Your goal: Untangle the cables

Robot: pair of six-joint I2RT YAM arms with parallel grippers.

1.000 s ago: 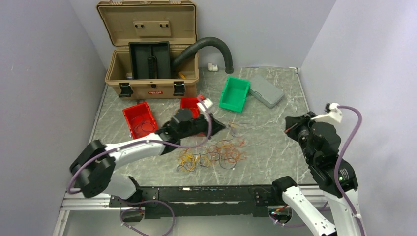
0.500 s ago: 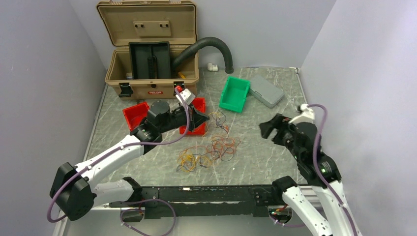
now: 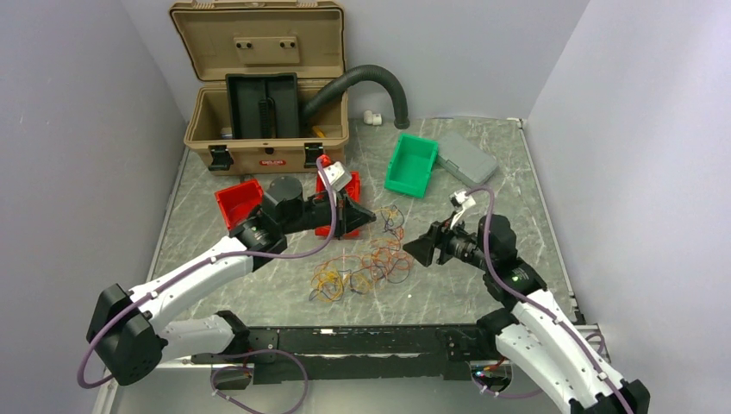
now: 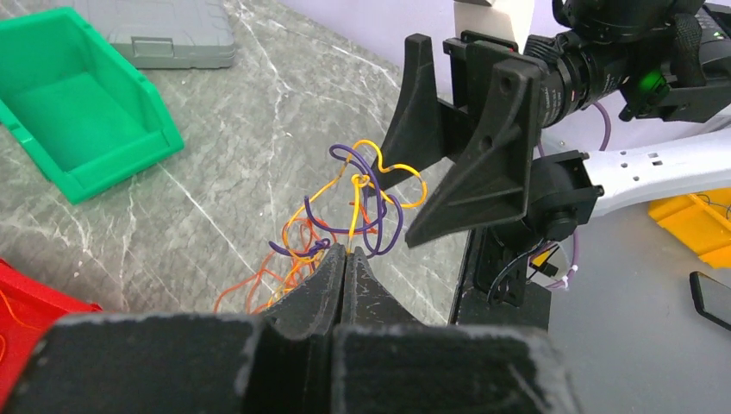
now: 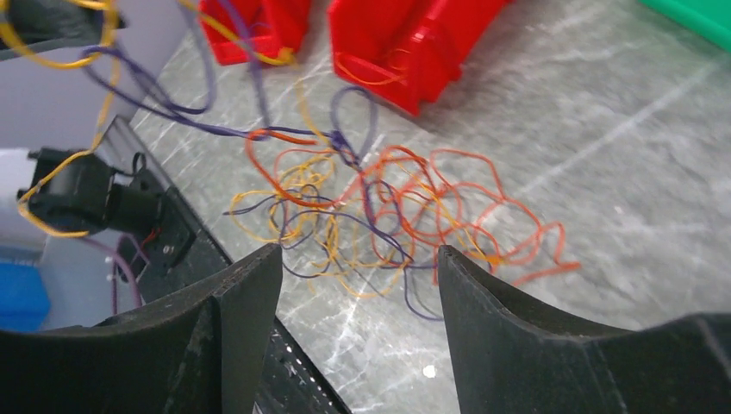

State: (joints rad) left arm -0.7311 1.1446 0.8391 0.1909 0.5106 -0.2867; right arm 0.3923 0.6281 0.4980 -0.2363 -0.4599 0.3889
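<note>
In the overhead view, the cables (image 3: 371, 266) are seen heaped at mid-frame on the table (image 3: 491, 207), just in front of the right-hand red bin and reaching out to its right. The left gripper (image 3: 360, 216) is held above their upper edge. The right gripper (image 3: 420, 250) is pointed at them from the right.

In the left wrist view, the jaws are seen pinched tight on a raised orange, yellow and purple bunch.

In the right wrist view, the fingers (image 5: 241, 328) are spread wide with nothing between them. The heap is seen at frame centre.

The raised strands appear knotted into the heap, so a hard pull could drag the whole clump or tighten the knot. Several wires could be caught at once by the right fingers.
</note>
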